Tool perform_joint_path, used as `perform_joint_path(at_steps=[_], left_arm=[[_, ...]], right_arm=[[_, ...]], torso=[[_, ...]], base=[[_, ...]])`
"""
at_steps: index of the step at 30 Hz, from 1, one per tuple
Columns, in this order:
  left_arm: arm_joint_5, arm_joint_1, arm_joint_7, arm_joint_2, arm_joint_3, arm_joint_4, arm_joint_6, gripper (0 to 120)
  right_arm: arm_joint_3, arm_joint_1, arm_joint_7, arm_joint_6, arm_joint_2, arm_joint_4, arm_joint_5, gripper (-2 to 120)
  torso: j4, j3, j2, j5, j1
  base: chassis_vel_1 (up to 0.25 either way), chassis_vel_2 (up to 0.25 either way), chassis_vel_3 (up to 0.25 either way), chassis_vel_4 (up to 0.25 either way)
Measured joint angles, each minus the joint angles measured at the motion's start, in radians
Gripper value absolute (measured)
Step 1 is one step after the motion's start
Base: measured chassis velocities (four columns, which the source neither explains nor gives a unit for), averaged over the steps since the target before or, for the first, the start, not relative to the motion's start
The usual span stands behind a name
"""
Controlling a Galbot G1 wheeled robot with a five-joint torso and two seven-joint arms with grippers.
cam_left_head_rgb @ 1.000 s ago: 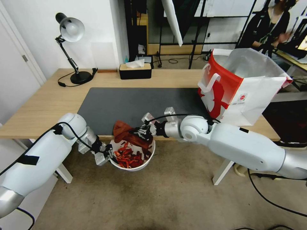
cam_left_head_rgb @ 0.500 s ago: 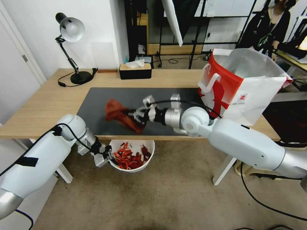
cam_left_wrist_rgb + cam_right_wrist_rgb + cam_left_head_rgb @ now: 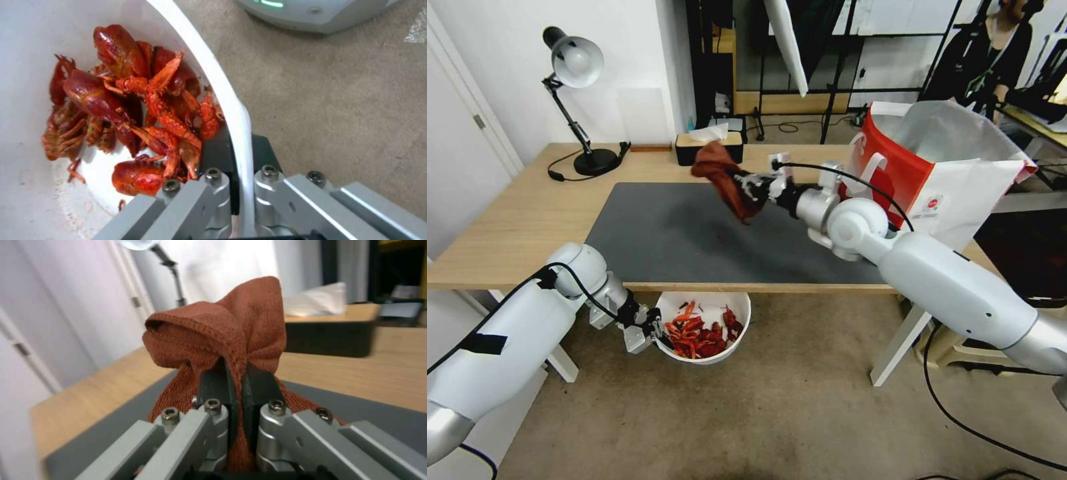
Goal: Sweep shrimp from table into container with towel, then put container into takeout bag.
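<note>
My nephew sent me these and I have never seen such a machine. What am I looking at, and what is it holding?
It is a two-armed robot, seen by three cameras. The head camera looks down on a wooden table. The other two sit on its wrists. The left gripper clamps the rim of a white container below the table's front edge; the left wrist view shows its fingers pinching the rim, with red shrimp inside. The right gripper holds a rust-brown towel above the grey mat. A red-and-white takeout bag, a lamp and a black tissue box stand on the table.
</note>
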Motion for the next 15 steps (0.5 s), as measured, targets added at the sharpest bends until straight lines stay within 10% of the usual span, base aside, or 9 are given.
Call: perform_joint_path(at_steps=[15], left_arm=[[0.021, 0.049, 0.0, -0.011, -0.037, 0.002, 0.0, 0]], right_arm=[[0.001, -0.061, 0.066, -0.049, 0.078, -0.167, -0.14, 1]], torso=[[0.0001, 0.0, 0.0, -0.0003, 0.0]], base=[[0.0, 0.0, 0.0, 0.0]])
